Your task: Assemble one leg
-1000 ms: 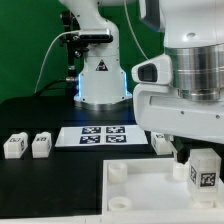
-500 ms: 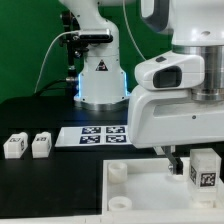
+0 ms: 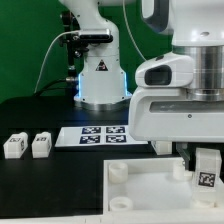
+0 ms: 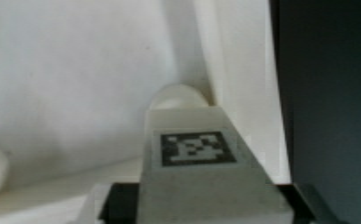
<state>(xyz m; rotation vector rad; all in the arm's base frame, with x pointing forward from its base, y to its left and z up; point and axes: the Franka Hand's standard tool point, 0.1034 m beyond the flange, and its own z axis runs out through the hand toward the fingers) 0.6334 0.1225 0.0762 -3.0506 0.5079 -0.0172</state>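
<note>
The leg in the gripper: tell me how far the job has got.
Done: the leg is standing upright in a corner of the white panel. In hand: gripping it at the corner socket; whether it is seated cannot be told. Left: seating it and letting go. Two loose legs lie untouched at the exterior view's left.

exterior: faces arm base (image 3: 100, 75), near | wrist: close over leg (image 4: 195, 150) | shared: leg (image 3: 205, 172)

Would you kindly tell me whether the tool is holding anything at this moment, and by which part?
The tool holds a white leg, pinched on opposite sides at its upper end, above its tag.
</note>
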